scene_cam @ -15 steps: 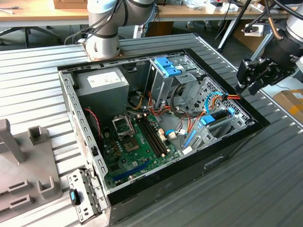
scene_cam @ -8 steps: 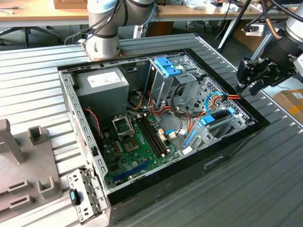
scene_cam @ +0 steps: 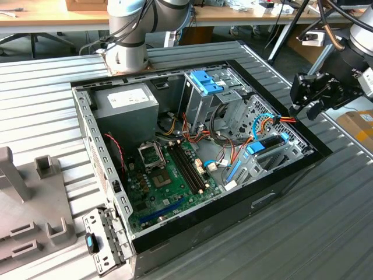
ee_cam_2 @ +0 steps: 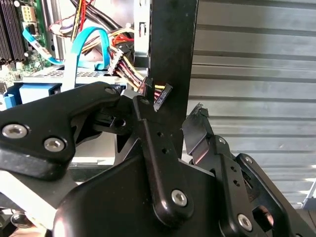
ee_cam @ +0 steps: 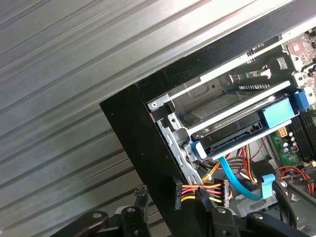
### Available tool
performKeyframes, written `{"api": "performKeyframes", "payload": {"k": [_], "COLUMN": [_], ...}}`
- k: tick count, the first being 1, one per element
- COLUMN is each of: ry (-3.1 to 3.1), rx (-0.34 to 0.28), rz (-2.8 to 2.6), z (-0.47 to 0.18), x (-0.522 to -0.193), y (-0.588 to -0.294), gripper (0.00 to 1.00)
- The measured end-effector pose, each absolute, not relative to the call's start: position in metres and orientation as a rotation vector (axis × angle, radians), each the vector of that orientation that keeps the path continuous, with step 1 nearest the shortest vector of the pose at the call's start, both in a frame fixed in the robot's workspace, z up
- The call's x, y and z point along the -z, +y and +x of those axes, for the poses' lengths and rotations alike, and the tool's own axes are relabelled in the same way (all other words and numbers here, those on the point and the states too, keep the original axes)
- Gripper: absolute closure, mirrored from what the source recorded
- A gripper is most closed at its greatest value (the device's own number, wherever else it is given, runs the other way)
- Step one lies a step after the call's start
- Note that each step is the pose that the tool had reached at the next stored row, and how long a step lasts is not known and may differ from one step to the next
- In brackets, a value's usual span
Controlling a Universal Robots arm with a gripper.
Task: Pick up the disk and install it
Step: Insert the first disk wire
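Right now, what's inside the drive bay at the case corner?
The disk in its blue carrier lies in the bay; a blue cable and coloured wires pass beside it. Only its edge shows; the bay's metal covers its faces.

Open computer case (scene_cam: 291, 175) lies on its side on a ribbed metal table (scene_cam: 46, 93). Arm base (scene_cam: 128, 52) is bolted just behind the case. The black gripper (scene_cam: 298, 108) hangs over the case corner at the exterior view's right, next to a bundle of orange and red wires (scene_cam: 278, 120). The disk (scene_cam: 269, 143) with blue rails sits in the bay just below that, inside the case wall. Tall metal cage (scene_cam: 201, 105) with a blue latch (scene_cam: 207, 81) stands mid-case; power supply (scene_cam: 125, 105) is further toward the exterior view's left, green motherboard (scene_cam: 169, 181) in front of both. Grey fixture (scene_cam: 29, 204) sits at the exterior view's left, well apart from the gripper.
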State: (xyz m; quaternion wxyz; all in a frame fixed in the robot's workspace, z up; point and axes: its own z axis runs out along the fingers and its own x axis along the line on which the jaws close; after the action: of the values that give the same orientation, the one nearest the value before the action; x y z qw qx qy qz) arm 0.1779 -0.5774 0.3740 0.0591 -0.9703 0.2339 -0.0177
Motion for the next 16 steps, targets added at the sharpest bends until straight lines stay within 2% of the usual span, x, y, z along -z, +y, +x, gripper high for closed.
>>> {"api": "performKeyframes", "payload": {"k": [6,16], "ry": [0.707,0.717], "rx": [0.053,0.062], "rz": [-2.928,-2.905], "z": [0.1767,0.1691], "x": [-0.3702,-0.3678], "y": [-0.5872,-0.5877], "gripper": [0.49,0.49]}}
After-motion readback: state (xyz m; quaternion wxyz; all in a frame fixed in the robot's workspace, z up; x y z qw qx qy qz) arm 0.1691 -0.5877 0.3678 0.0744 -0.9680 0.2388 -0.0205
